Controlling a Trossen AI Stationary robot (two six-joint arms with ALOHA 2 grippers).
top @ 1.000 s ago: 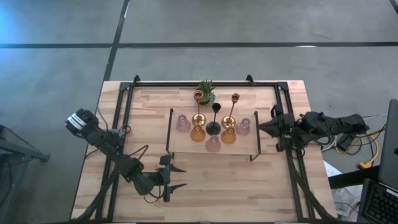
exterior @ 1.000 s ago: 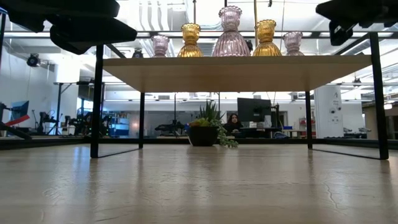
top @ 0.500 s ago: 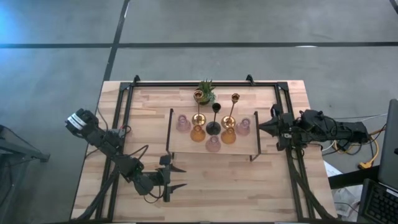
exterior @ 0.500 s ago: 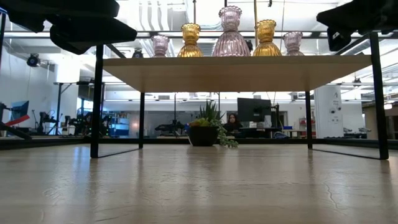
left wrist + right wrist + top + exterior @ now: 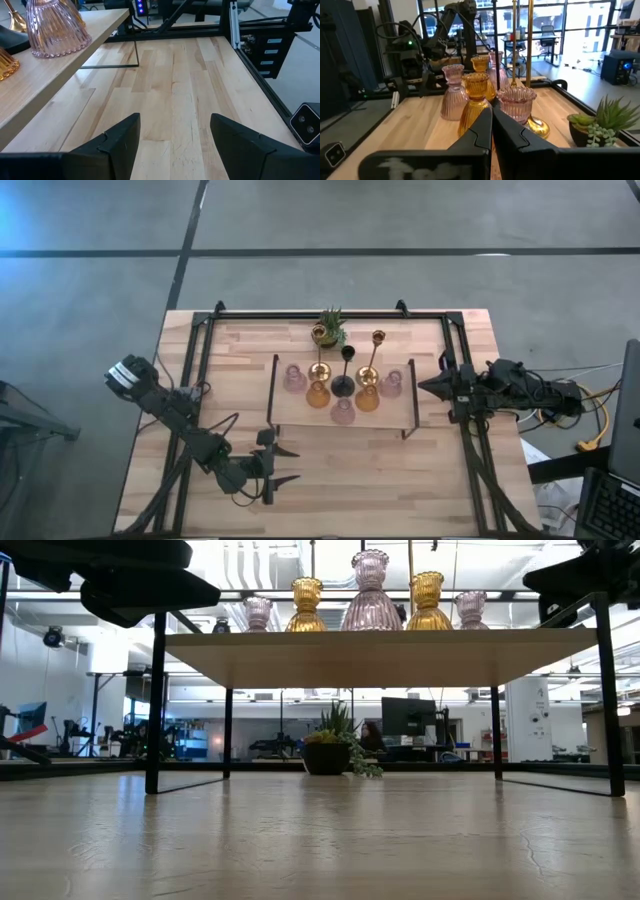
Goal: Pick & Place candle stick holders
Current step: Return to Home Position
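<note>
The candle stick holders stand upright by their bases on a small raised wooden shelf at the table's middle. Pink glass ones and amber ones sit in front. Two slim gold ones and a black one stand behind. My left gripper hovers open over bare table near the shelf's near left corner; its wrist view shows a pink holder on the shelf edge. My right gripper is shut, level, just off the shelf's right end, pointing at the holders.
A small potted green plant stands on the table behind the shelf. Black frame rails run along the table's far, left and right sides. Bare wood lies between the shelf and the near edge. The shelf's thin black legs reach the tabletop.
My right arm has folded back toward the table's right edge and sunk a little, its gripper staying shut and level beside the shelf's right end. The left arm and the holders have kept still.
</note>
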